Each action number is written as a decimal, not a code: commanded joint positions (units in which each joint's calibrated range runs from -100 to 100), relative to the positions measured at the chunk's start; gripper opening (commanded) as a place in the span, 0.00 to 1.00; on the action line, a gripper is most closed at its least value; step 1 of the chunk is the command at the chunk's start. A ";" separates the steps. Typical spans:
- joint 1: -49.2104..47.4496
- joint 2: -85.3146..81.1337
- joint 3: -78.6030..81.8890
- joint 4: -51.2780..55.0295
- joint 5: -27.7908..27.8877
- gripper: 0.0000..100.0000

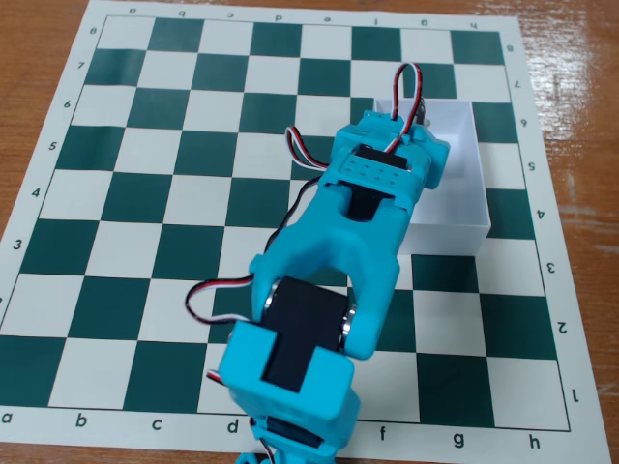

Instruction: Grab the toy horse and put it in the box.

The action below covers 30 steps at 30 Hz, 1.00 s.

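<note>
Horse is not visible; it may be carried under the arm, though that is a guess. The claw is hidden beneath the wrist, its state untellable. The arm (334, 261) reaches over the box (462, 184) on the chessboard (126, 193), presumably to drop it.

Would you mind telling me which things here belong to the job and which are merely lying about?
Job:
- box, white, open-topped, partly covered by the arm
- arm, its far end over the box; gripper hidden beneath it
- horse: not visible

Lying about:
- chessboard mat
- wooden table
</note>
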 commanded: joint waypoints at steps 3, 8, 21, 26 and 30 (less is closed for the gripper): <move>0.79 3.60 -0.15 -5.88 0.55 0.00; 1.15 6.70 -0.87 -8.21 0.89 0.03; 3.01 9.27 -0.87 -9.87 3.24 0.27; 1.58 4.22 1.95 -9.37 2.55 0.29; -0.21 -3.65 5.77 -6.80 0.84 0.29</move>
